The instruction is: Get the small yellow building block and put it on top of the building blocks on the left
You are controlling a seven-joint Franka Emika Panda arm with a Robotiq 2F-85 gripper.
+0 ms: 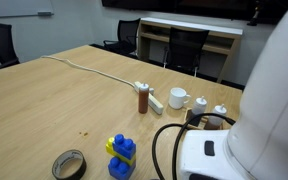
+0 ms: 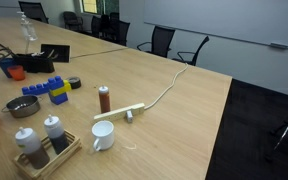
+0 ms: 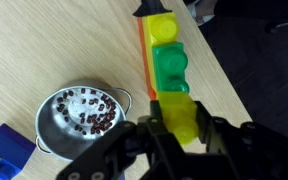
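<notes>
Wrist view: my end effector (image 3: 181, 138) is clamped on the small yellow building block (image 3: 181, 112), one finger on each side.

The block lies in line with a green block (image 3: 169, 65) and, past that, another yellow block (image 3: 164, 25). An orange piece (image 3: 144, 60) runs along their side. I cannot tell whether my block has come free of the green one or left the tabletop (image 3: 64, 40).

A metal bowl of dark beans (image 3: 84, 112) sits just beside. The blue-and-yellow stack (image 2: 49, 90) stands near that bowl, with nothing new on top. Neither exterior view shows my end effector.

Judgement: the grasp is done. Still to do are the carry over to the stack, seating the block on its studs, and the release.
</notes>
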